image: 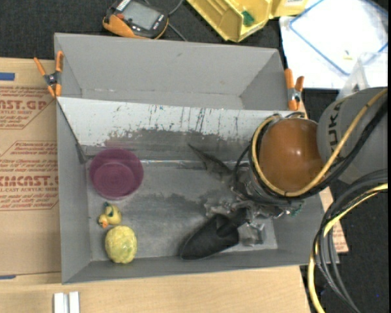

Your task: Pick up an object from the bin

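Several small things in scuffed grey bin (169, 77)

Lit softly from overhead, bright enough right across the grey bin (163, 64). Palest on the back wall at 12 o'clock, a shade duller down on the scuffed floor. Blown out hard at 1 o'clock on the white sheet (339, 38). Just a dull sheen over the top of the orange cover (290, 155), no harsh glare. Lightly shaded beneath it at 5 o'clock, gripper (247, 222) and black lump (208, 238) still standing out plainly. Near black beyond the rim at 12 o'clock.
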Available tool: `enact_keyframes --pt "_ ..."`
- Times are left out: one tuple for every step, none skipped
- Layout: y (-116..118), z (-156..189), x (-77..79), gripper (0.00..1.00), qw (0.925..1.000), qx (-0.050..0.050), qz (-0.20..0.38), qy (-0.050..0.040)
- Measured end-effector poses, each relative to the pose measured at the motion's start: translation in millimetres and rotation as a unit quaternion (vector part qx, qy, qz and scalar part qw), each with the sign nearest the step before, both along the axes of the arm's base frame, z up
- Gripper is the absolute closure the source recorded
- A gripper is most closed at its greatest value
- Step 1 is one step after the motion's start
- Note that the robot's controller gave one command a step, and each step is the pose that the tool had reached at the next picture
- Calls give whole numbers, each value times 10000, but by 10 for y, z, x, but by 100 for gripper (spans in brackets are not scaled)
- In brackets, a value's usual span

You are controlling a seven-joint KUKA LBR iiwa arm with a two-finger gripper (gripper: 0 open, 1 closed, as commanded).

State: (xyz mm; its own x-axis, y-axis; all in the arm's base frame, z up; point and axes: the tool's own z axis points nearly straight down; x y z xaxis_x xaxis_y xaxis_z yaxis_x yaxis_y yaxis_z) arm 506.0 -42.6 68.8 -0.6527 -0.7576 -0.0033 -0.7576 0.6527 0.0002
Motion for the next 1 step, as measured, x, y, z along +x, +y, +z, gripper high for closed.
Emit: enact_keyframes --pt "591 141 565 100 8840 10 4675 -8"
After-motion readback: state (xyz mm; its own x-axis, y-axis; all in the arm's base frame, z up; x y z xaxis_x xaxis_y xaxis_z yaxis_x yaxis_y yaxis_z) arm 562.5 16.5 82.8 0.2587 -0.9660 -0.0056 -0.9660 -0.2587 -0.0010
